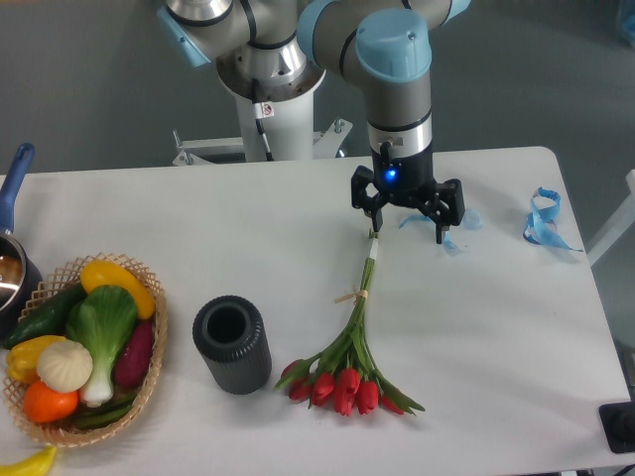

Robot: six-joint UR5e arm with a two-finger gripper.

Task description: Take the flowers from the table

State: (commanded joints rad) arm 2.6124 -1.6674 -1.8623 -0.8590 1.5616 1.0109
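Observation:
The flowers (354, 337) lie flat on the white table (496, 327). Their red tulip heads point toward the front edge, and the green stems run up and to the right, tied by a tan band. My gripper (408, 228) hangs open and pointing down over the far end of the stems. One finger (375, 220) is right at the stem tips, while the other stands off to the right. Nothing is between the fingers.
A dark grey cylindrical vase (231, 344) stands upright left of the tulip heads. A wicker basket (149, 347) of vegetables sits at the front left, with a pot (12, 283) behind it. Blue ribbon (542, 220) lies at the far right, and a pale blue scrap (468, 220) beside my gripper.

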